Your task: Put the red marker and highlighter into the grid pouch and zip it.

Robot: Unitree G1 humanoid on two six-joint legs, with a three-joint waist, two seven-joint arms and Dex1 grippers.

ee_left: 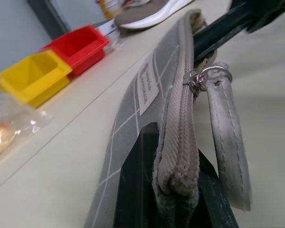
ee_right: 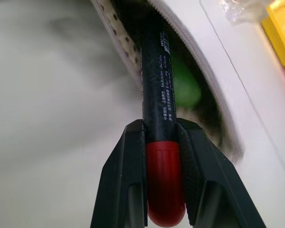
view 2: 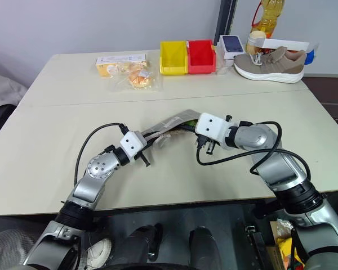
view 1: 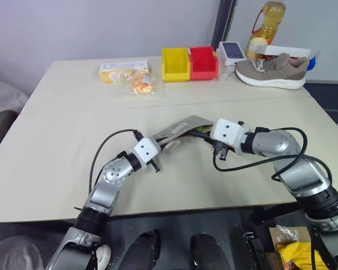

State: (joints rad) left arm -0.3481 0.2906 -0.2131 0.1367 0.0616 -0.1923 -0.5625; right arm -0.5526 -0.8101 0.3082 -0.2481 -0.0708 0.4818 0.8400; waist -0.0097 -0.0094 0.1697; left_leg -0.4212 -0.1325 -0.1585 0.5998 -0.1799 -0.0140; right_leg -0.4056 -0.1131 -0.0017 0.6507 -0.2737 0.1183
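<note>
The right gripper (ee_right: 161, 156) is clamped on the red marker (ee_right: 160, 142), its black end already poked into the mouth of the grid pouch (ee_left: 147, 90), where a green shape that looks like the highlighter (ee_right: 185, 88) lies beside it, though that glimpse is too blurred to be sure. The left gripper (ee_left: 173, 190) is shut tight on the pouch's zipper edge, holding the pouch up off the counter (view 1: 56, 140) by its left end, with the cord pull (ee_left: 228, 142) hanging alongside the zip. The chief risk is the marker catching on the zipper teeth or the fabric lip as it goes in, which could drag the mouth shut or tug the pouch out of the left grip; letting go too soon could leave the marker half out, so that it blocks the zip or slides onto the counter. The mouth is narrow, so a slightly skewed push could also nudge the green pen back out. The counter is a pale beige top, bare around the arms; toward twelve o'clock stand a yellow bin (view 1: 175, 63) and red bin (view 1: 203, 62), at eleven a clear bag of snacks (view 1: 136, 83), and at one to two o'clock a grey shoe (view 1: 272, 71) with an oil bottle (view 1: 268, 21) behind it, against a plain grey wall
</note>
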